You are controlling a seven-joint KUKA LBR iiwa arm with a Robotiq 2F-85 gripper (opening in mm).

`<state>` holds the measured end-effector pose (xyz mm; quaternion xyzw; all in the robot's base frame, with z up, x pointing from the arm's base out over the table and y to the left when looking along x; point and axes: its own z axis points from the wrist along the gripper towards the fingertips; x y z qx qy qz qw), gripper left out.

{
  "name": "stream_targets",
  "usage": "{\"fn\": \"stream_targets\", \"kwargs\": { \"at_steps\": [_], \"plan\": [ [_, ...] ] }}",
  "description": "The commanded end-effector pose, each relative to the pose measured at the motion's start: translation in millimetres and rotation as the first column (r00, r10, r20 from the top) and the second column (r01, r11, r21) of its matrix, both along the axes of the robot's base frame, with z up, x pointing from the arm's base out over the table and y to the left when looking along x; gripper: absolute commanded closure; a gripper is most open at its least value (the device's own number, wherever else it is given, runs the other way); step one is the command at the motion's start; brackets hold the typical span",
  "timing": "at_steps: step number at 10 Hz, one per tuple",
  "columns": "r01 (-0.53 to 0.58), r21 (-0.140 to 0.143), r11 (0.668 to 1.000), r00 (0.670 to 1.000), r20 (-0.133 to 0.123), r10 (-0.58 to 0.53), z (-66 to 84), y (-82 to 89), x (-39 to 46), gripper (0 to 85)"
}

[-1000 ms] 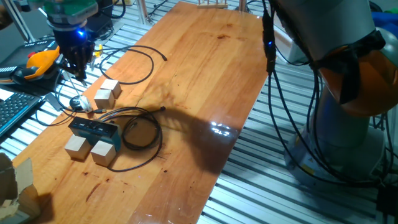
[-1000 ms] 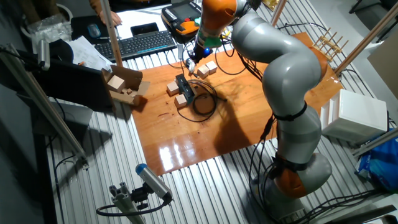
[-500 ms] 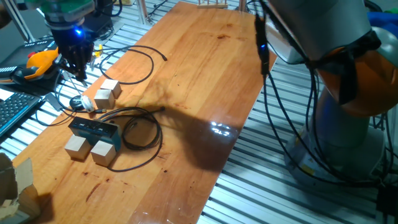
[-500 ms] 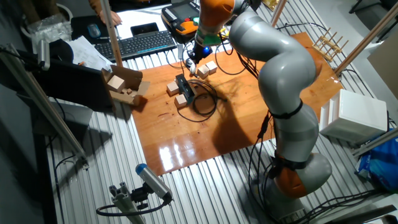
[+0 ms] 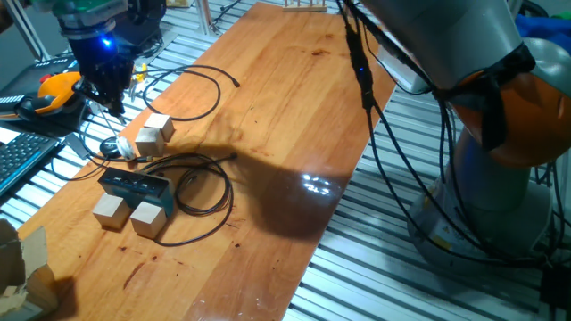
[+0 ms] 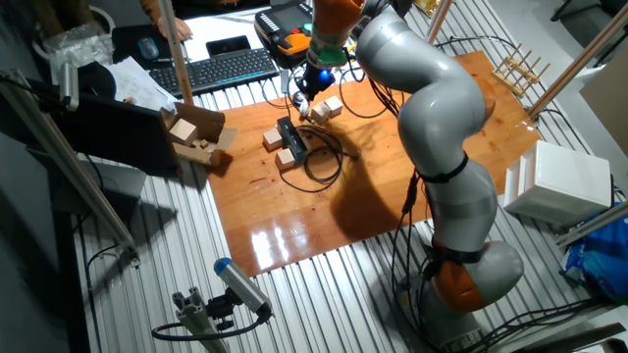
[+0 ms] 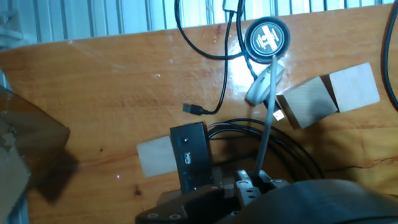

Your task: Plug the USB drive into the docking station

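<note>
The docking station (image 5: pixel 134 185) is a flat dark box lying on the wooden table between pale cubes; it also shows in the hand view (image 7: pixel 191 155) and the other fixed view (image 6: pixel 288 137). The USB drive (image 7: pixel 260 92) is a small whitish stick with a metal plug end, hanging from my gripper by its cord near a round black puck (image 7: pixel 266 37) and a wooden cube (image 7: pixel 308 102). It shows as a pale speck (image 5: pixel 112 147) in one fixed view. My gripper (image 5: pixel 112 102) hangs above the drive, off the table, holding its cord. Its fingers (image 7: pixel 264 134) are nearly shut on the thin cord.
Two wooden cubes (image 5: pixel 109 211) (image 5: pixel 149 218) flank the dock's near side, another pair (image 5: pixel 153 134) sits behind it. Black cables loop (image 5: pixel 201 189) right of the dock, and a loose plug (image 7: pixel 194 109) lies near it. A keyboard and an orange tool (image 5: pixel 55 89) sit past the left edge.
The arm's elbow has swung left across the table. The gripper has stayed in place. Nothing on the table has moved.
</note>
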<state>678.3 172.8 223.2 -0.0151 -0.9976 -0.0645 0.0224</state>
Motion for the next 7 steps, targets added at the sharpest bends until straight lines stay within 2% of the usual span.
{"fn": "stream_targets", "kwargs": {
  "at_steps": [1,2,3,4,5,7],
  "plan": [
    [0.001,-0.013,1.0,1.0,-0.003,-0.001,0.1,1.0,-1.1,85.0],
    [0.016,-0.025,1.0,1.0,-0.003,-0.017,0.6,10.0,-9.5,85.0],
    [0.04,-0.02,0.999,0.999,0.002,-0.04,1.2,19.2,-20.3,85.0],
    [0.053,-0.02,0.998,0.998,0.02,-0.053,-0.3,28.4,-31.4,85.0],
    [0.058,-0.024,0.998,0.997,0.043,-0.057,-3.3,35.8,-38.5,85.0],
    [0.044,-0.039,0.998,0.995,0.089,-0.04,-13.9,44.1,-41.2,85.0]
  ]
}}
